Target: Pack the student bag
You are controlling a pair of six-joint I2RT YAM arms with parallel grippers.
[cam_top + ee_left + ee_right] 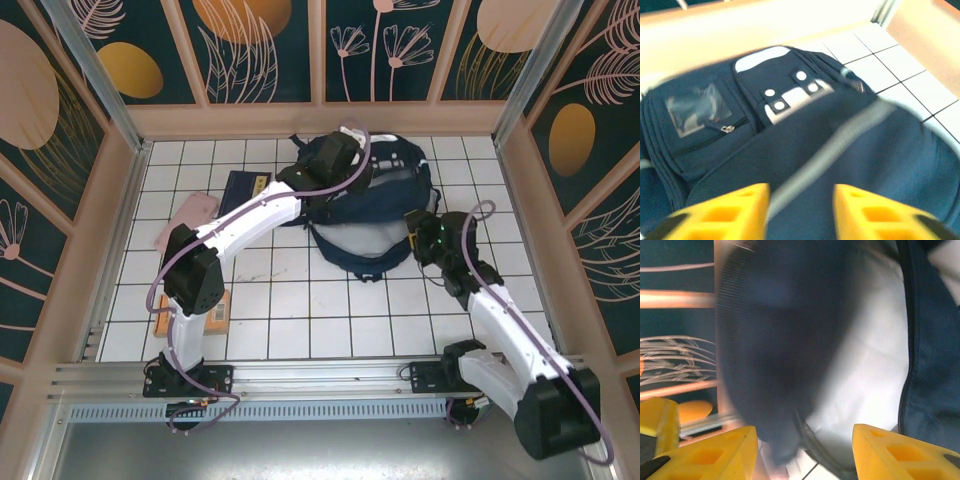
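The student bag [385,185], a large navy backpack, lies on the tiles at the back middle. Its near flap hangs open over a pale lining [345,240]. My left gripper [335,158] hovers over the bag's top end. In the left wrist view it [801,192] is open above the navy fabric [715,120], and a grey-white stripe [840,140] runs between the yellow fingers. My right gripper [413,233] is at the bag's near right edge. It [805,432] stands open, with a blurred dark flap [770,340] and the pale lining [870,345] in front of it, touching neither finger.
A navy booklet [245,188] lies left of the bag, and a pink case [187,220] lies further left. An orange item [215,310] sits under the left arm's elbow. Wooden walls [110,230] ring the tiled floor.
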